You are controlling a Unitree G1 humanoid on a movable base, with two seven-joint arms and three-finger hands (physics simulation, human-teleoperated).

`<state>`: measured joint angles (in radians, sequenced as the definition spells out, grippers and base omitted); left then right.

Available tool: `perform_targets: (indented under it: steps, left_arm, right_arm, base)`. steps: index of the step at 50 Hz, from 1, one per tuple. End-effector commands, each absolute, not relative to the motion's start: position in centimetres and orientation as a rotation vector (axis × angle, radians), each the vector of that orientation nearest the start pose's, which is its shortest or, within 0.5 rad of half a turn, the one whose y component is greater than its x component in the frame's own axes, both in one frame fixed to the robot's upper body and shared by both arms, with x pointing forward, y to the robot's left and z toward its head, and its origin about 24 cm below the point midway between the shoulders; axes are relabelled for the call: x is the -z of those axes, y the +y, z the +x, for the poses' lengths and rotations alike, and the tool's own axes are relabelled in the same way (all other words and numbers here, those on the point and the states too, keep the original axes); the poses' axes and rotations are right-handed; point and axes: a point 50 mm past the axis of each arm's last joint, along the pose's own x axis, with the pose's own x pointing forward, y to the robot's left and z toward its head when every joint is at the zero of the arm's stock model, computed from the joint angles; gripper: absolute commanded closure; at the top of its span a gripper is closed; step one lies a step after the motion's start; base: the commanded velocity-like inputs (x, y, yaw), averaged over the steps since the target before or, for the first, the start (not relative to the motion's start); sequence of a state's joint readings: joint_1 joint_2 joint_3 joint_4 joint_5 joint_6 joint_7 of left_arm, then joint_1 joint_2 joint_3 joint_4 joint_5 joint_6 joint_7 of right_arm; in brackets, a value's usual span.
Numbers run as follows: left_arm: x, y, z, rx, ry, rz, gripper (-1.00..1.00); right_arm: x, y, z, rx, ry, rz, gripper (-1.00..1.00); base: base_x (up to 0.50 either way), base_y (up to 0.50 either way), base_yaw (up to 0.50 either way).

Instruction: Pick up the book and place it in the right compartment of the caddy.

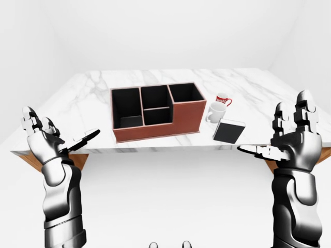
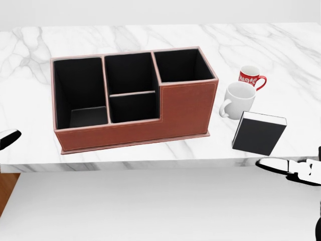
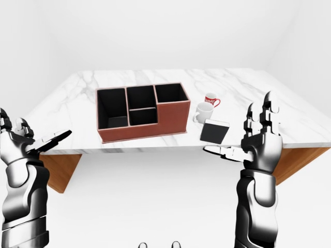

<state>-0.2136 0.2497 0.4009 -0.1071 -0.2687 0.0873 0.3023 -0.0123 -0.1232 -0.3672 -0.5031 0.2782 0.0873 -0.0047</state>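
Standing upright on veined marble (image 2: pixel 150 37): a black book (image 2: pixel 258 132).

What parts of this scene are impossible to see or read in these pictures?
- Red mug: its white lettering is too small to read in any view, and the white mug covers its base in the head view.
- Book: plain dark cover, no title visible.
- Caddy: the tall right compartment's floor is lost in shadow.
- Left hand and right hand: mostly cut off by the head view's edges.
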Motion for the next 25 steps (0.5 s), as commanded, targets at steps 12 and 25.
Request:
perform_targets:
  steps: [12,25]
  left_arm:
    - [-13.31,27.82,26.45,-0.592,-0.292,-0.094,-1.0]
    - [-12.9,27.59,26.53,-0.588,-0.275,-0.088,-1.0]
  right_arm:
    - [-15.3,-23.61,22.47,0.237,-0.443,0.085,-1.0]
    - [-15.17,-23.73,22.44,0.241,-0.437,0.088,-1.0]
  base:
    - [0.43,0.0,0.0]
    - [0.43,0.0,0.0]
